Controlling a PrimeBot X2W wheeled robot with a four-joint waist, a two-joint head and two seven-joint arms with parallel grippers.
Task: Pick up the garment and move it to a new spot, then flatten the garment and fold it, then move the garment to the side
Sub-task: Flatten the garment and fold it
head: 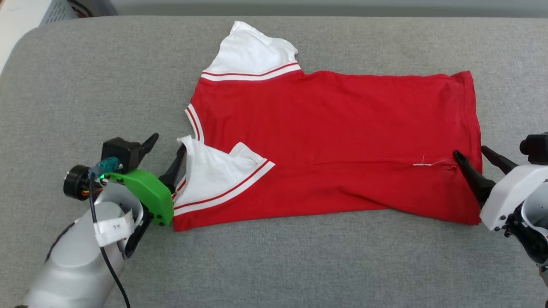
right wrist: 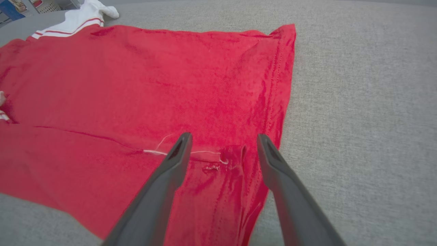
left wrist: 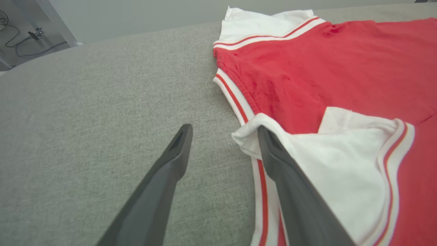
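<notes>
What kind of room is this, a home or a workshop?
Probably a lab or test room, not a home: a grey cloth-covered work surface holds one red T-shirt, and loose cables trail on the bare floor.

Grey fabric surface point(head: 299, 265); cables point(left wrist: 24, 43) on floor beyond its edge.

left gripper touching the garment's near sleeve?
Cannot tell. Left wrist view: one finger of the left gripper overlaps the garment at its white sleeve edge; neither contact nor gap is plain.
</notes>
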